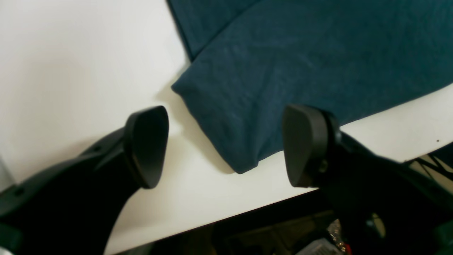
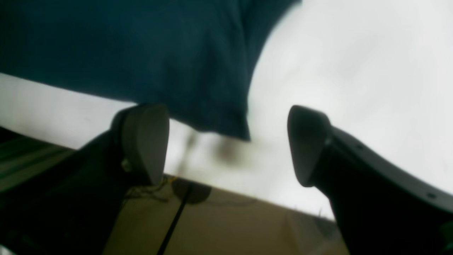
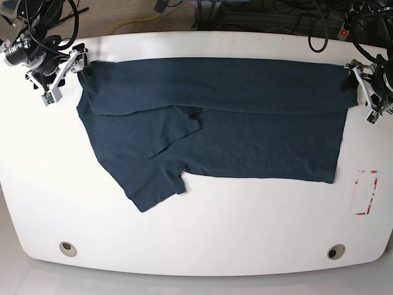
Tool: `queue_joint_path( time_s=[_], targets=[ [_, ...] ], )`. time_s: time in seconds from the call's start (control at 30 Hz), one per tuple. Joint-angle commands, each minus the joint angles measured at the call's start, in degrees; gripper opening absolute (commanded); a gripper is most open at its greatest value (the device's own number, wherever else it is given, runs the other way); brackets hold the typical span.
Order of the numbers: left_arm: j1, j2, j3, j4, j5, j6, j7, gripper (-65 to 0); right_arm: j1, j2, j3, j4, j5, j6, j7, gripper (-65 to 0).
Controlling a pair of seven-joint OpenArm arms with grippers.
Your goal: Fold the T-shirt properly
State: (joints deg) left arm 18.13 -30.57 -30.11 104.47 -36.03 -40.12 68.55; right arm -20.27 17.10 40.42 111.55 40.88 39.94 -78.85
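T-shirt (image 3: 245, 117) lies spread on the counter (image 3: 202, 239), far long edge folded over. Left end effector (image 1: 226, 145) hangs part open with a corner between its jaws; right end effector (image 2: 226, 145), fully open, frames the other corner, likely for a paired pinch.

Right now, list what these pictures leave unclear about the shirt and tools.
- T-shirt: neck print hidden under the folded layers, base view.
- Right tool: right wrist view blurred; whether it touches the shirt corner is unclear.
- Left tool: left wrist view crops most of the shirt.
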Motion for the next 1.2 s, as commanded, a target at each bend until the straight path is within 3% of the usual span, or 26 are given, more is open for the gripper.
queue_joint_path(
  time_s=[0.0,0.07,0.23,0.43,0.57,0.77,0.83,1.03,1.17],
  targets=[
    [-0.7,-1.1,-0.6,2.4,-0.8,0.1,-0.9,-18.5,-0.2,1.0,0.4,1.2,1.7,0.1,0.8,-14.7],
    [-1.2,-0.6,-0.9,2.3,-0.7,0.1,-1.0,-18.5,-0.2,1.0,0.4,1.2,3.0,0.1,1.1,-14.7],
    [-3.9,6.0,-0.4,2.1,1.7,0.1,-0.8,-18.6,1.9,-1.1,0.0,1.1,2.5,0.1,1.2,-14.9],
    [-3.4,8.0,4.6,2.1,11.1,0.1,-2.7,-18.7,3.8,-4.1,0.2,1.0,-7.6,0.1,1.2,-14.9],
    [-0.7,9.6,5.3,2.0,16.7,0.1,-7.0,-23.6,4.9,-5.0,0.0,0.2,-13.9,0.1,1.2,-14.9],
    [0.2,10.6,8.2,0.0,21.2,0.1,-7.9,-25.8,6.1,-5.1,0.1,-8.0,-11.0,0.1,1.6,-15.1],
    [0.3,10.6,8.2,-1.7,21.2,0.1,-7.9,-25.8,6.6,-5.1,0.0,-10.1,-10.8,0.1,2.8,-18.9],
    [1.5,10.0,8.2,-3.5,21.3,0.1,-7.9,-25.8,6.8,-5.0,0.0,-13.1,-10.8,0.1,4.2,-44.5],
    [4.0,9.1,8.3,-3.2,21.3,0.1,-7.9,-25.8,5.3,-4.7,-0.1,-13.0,-10.8,0.1,4.0,-47.4]
  ],
)
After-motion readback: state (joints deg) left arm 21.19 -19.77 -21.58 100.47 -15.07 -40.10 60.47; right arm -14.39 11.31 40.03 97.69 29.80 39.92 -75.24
